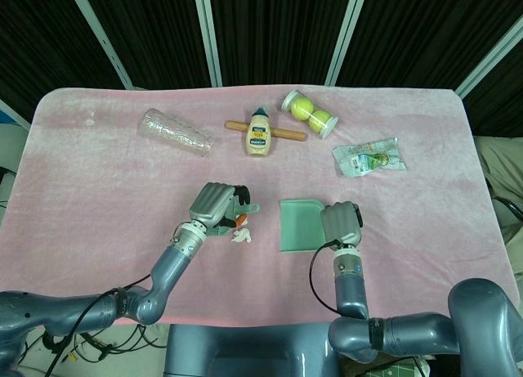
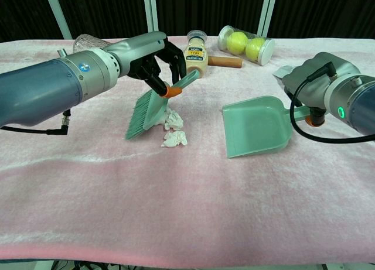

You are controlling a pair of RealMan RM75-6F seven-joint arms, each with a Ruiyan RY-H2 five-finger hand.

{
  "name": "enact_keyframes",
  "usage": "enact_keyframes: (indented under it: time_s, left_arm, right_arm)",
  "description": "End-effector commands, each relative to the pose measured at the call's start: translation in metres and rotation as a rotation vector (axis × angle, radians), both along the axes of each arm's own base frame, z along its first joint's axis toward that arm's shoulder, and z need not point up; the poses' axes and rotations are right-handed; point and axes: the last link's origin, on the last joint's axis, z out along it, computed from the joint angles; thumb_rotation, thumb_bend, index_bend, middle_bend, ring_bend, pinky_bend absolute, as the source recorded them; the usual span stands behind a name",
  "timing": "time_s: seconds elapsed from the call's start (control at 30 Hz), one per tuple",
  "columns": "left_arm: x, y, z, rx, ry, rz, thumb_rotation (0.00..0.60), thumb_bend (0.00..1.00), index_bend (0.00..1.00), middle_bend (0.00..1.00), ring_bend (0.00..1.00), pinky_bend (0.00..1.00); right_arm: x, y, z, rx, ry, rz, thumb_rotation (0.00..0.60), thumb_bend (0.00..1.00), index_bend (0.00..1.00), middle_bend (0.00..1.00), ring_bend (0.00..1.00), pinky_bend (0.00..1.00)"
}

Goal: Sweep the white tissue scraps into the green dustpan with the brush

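My left hand [image 2: 153, 60] [image 1: 216, 205] grips the green brush [image 2: 153, 106] by its handle, bristles down on the pink cloth just left of the white tissue scraps [image 2: 174, 129] [image 1: 243, 235]. The green dustpan [image 2: 255, 127] [image 1: 300, 225] lies flat to the right of the scraps, its open mouth toward them. My right hand [image 2: 319, 77] [image 1: 341, 222] holds the dustpan's handle at its right end. In the head view the left hand hides most of the brush.
Along the far side of the pink cloth [image 1: 98, 197] lie a clear glass on its side [image 1: 175, 133], a sauce bottle [image 1: 259, 132] over a wooden rolling pin [image 1: 288, 133], a tube of tennis balls [image 1: 310, 114] and a plastic packet [image 1: 368, 157].
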Motion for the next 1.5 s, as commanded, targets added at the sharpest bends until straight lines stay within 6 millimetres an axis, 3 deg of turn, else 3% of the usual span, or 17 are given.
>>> enact_keyframes:
  time_s: [0.03,1.5]
  left_arm:
    - [0.001,0.000,-0.001,-0.001,-0.002,-0.003,0.600,0.45,0.65,0.71,0.89,0.99]
    - [0.010,-0.002,-0.008,-0.014,-0.009,-0.012,0.600,0.45,0.65,0.71,0.89,0.99]
  right_arm:
    - [0.000,0.000,0.001,0.000,0.000,0.000,0.600,0.45,0.73,0.68,0.72,0.75]
    - [0.011,-0.001,0.001,0.004,-0.042,-0.035,0.600,0.45,0.74,0.68,0.72,0.75]
